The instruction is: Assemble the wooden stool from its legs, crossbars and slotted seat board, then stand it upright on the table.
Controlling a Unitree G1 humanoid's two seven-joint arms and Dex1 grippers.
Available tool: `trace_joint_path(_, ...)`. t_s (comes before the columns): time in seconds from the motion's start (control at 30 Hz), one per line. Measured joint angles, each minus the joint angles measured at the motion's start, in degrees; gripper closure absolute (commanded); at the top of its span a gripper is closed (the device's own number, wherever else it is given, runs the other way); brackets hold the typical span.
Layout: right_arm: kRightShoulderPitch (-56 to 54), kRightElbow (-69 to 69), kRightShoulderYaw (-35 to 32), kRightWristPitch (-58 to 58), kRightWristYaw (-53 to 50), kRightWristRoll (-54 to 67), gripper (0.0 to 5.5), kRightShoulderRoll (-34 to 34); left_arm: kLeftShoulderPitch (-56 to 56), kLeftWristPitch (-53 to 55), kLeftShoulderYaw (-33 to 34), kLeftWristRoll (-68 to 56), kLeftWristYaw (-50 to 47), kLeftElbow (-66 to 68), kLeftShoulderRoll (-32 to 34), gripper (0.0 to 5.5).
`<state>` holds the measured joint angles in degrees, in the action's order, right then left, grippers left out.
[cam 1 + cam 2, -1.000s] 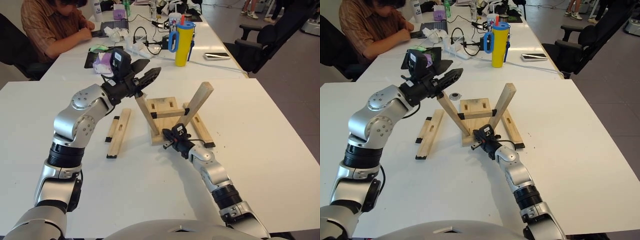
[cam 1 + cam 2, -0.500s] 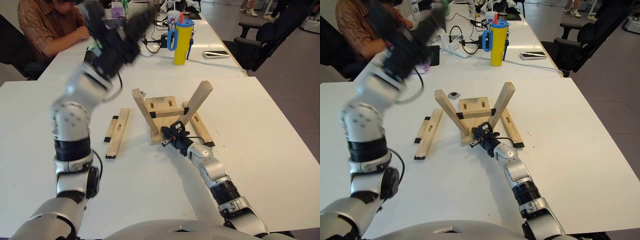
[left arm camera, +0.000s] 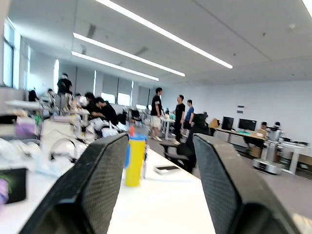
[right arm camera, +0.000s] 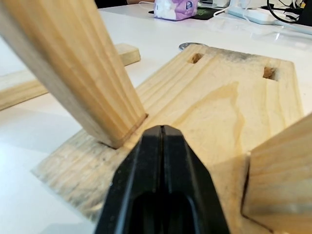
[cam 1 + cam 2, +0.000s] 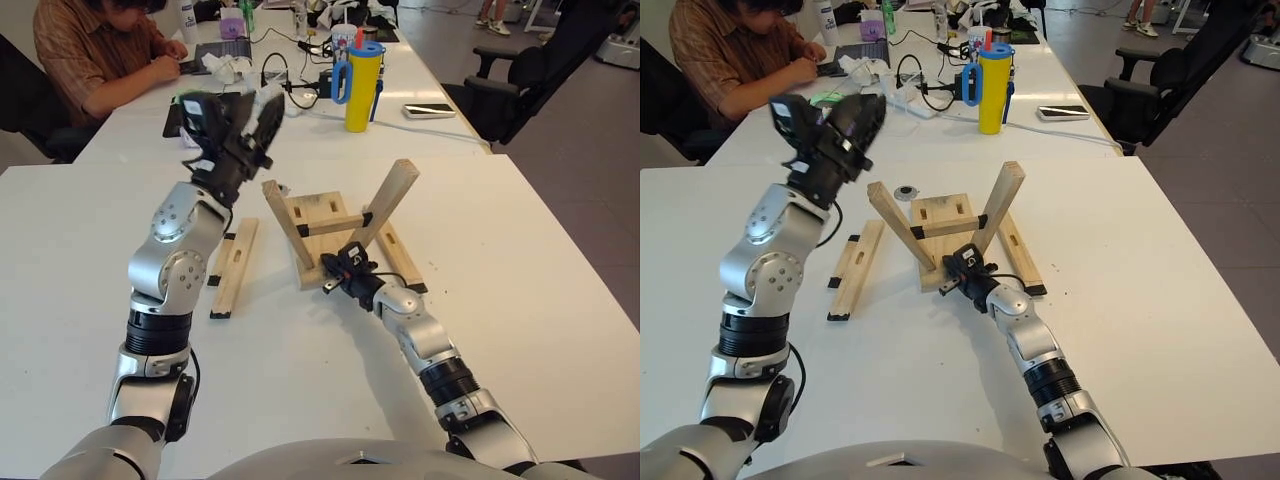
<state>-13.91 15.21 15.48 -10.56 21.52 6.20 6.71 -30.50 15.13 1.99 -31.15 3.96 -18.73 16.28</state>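
Note:
The slotted seat board (image 5: 322, 212) lies flat on the white table. Two legs, the left one (image 5: 286, 228) and the right one (image 5: 385, 206), stand in it in a V, joined by a crossbar (image 5: 336, 224). Loose wooden pieces lie left of the board (image 5: 235, 266) and right of it (image 5: 402, 258). My left gripper (image 5: 262, 112) is open and empty in the air, above and left of the left leg's top. My right gripper (image 4: 162, 132) is shut, its tip resting on the seat board (image 4: 222, 97) between the legs' feet, holding nothing.
A yellow bottle with a blue handle (image 5: 361, 84), a phone (image 5: 432, 110) and cables lie on the far table. A small round piece (image 5: 905, 191) sits behind the board. A person works at the far left. Bare table (image 5: 540, 270) spreads to the right.
My left gripper left the top of the left leg, swung high up and back, then came down partway. The right arm and the stool parts stayed put.

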Motion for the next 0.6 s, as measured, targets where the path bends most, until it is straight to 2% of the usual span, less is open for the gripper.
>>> trace_joint_path(0.1, 3.2, -4.0, -1.5, 0.2, 0.5, 1.7, 5.50, -0.5, 3.7, -0.6, 2.2, 6.7, -4.9, -7.8, 0.4, 3.01)
trace_joint_path(0.3, 6.0, -11.9, 0.6, -5.4, 1.0, 0.7, 5.50, 0.3, 28.2, 7.0, -0.4, 15.2, -7.1, -6.6, 0.6, 3.01)
trace_joint_path(0.43, 5.1, -11.9, 2.9, -6.8, 1.0, -0.8, 5.50, -1.2, 31.5, 6.4, -4.9, 18.9, -4.6, -0.9, -0.5, 3.01)
trace_joint_path(0.6, 1.0, -8.3, 5.1, -7.4, 1.0, -1.9, 5.50, -4.6, 31.7, 6.5, -5.8, 20.4, -3.8, 0.7, -3.1, 3.01)
